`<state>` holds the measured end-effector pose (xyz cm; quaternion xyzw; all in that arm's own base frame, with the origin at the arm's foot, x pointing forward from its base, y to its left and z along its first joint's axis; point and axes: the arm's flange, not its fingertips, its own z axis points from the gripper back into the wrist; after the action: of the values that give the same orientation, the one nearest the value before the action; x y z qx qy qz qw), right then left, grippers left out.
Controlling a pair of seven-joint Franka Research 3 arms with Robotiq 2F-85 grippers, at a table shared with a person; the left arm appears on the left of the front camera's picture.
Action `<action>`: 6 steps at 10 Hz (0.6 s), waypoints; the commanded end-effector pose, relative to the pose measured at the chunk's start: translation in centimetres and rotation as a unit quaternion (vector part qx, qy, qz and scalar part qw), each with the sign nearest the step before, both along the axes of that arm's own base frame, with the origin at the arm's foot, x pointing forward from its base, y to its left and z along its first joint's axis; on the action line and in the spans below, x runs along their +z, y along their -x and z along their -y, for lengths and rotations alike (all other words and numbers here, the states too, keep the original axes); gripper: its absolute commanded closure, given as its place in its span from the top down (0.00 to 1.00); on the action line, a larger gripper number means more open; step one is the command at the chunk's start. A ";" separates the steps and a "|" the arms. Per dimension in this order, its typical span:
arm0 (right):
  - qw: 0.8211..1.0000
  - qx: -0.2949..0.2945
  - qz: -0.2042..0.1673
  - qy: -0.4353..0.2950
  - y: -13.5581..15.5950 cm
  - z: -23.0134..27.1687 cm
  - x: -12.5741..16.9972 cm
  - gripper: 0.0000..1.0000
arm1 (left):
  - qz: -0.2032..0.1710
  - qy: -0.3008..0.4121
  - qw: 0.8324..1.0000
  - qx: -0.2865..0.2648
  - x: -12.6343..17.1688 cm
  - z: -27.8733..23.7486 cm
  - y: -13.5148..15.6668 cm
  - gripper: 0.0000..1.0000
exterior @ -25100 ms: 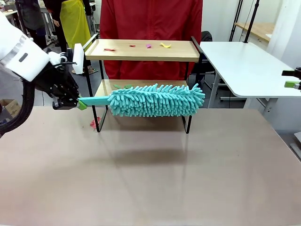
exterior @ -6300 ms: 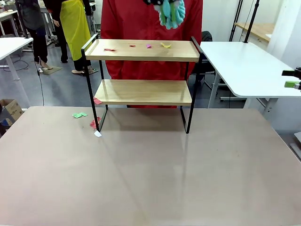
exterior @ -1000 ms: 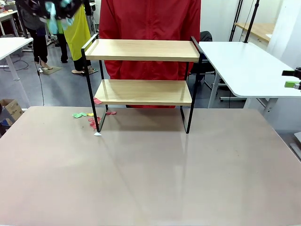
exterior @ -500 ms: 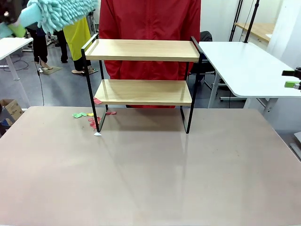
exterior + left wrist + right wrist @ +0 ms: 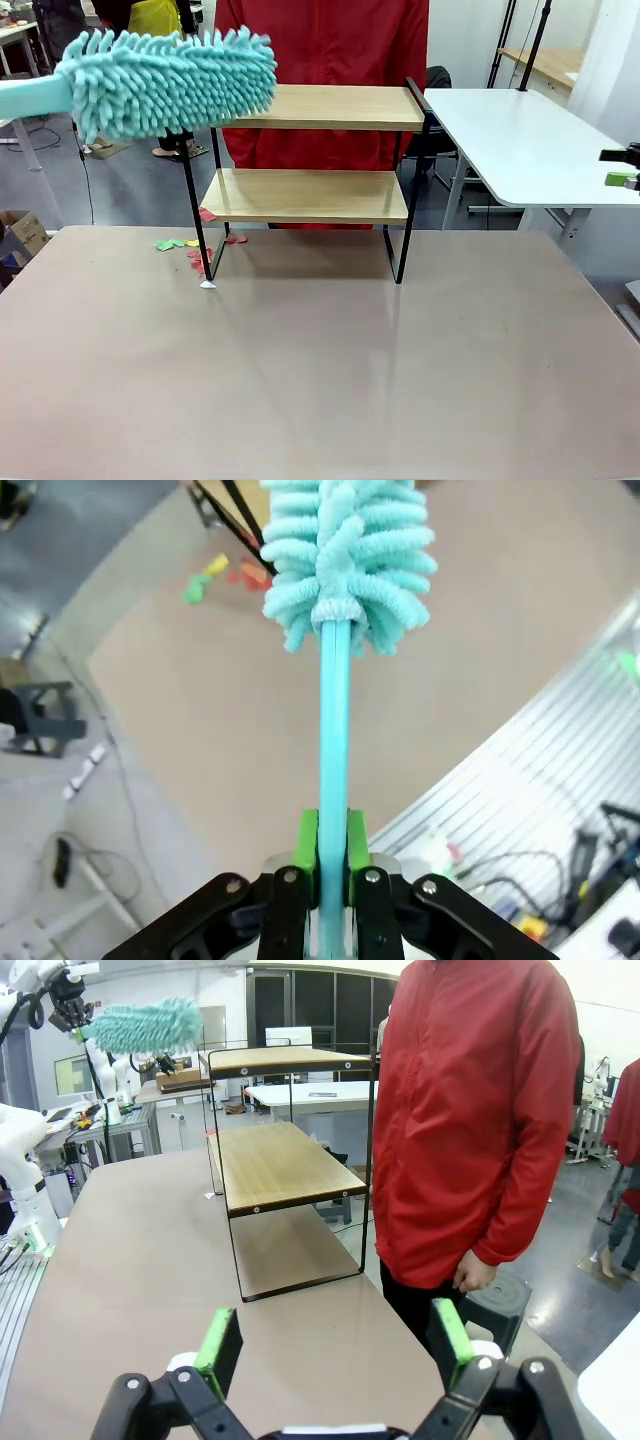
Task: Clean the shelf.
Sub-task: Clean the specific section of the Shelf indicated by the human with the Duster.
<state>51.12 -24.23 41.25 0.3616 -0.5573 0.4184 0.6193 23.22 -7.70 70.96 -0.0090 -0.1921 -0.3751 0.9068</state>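
My left gripper clamps the fluffy teal microfibre duster, raised at ten o'clock of the two-tier wooden, black-framed shelf; my right gripper gapes empty.

White side table, grey floor

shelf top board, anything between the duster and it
Nothing visible. The duster, clamped in the left gripper, hangs over the left end of the shelf, whose top board is bare. Paper scraps lie on the table by its left leg, out of the way.
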 end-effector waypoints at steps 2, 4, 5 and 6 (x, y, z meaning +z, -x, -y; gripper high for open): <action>1.000 0.001 0.002 0.000 0.1 -0.2 0.2 1.00 | -0.004 -0.084 0.993 -0.086 -0.3 -1.0 -0.2 0.13; 1.000 0.001 0.002 0.000 0.1 -0.2 0.2 1.00 | -0.026 -0.164 0.978 -0.124 -2.1 -1.0 -0.3 0.13; 1.000 0.001 0.002 0.000 0.1 -0.2 0.2 1.00 | -0.039 -0.197 0.970 -0.139 -3.0 -1.4 -0.7 0.13; 1.000 0.001 0.002 0.000 0.1 -0.2 0.2 1.00 | -0.053 -0.228 0.962 -0.143 -3.7 -2.0 -1.4 0.13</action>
<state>51.12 -24.23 41.25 0.3616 -0.5573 0.4184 0.6193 24.18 -6.63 67.52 0.1221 -0.0658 -0.5176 0.8443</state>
